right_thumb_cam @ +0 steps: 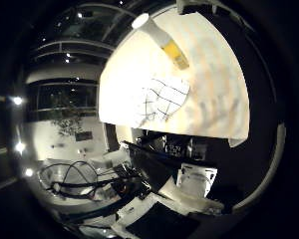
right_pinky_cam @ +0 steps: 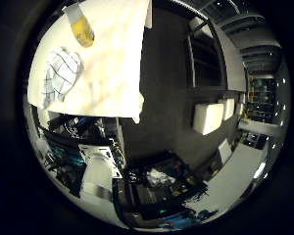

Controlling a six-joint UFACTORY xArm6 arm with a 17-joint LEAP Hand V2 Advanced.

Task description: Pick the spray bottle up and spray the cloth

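The little finger side palm view shows a yellow spray bottle (right_pinky_cam: 80, 27) with a white head on a table under a white cover (right_pinky_cam: 113, 59). A white cloth with a dark check pattern (right_pinky_cam: 61, 70) lies crumpled on the cover a short way from the bottle. The thumb side palm view shows the same bottle (right_thumb_cam: 172, 52), the checked cloth (right_thumb_cam: 164, 97) and the white cover (right_thumb_cam: 214, 95). All look small, so the palm is well away from them. I cannot tell whether the bottle stands or lies.
Dark equipment and clutter (right_pinky_cam: 98, 147) sit by the table's edge. White box-like furniture (right_pinky_cam: 211, 117) stands on the dark floor beyond. The thumb side view shows more equipment (right_thumb_cam: 174, 154) by the table and room lights (right_thumb_cam: 18, 100).
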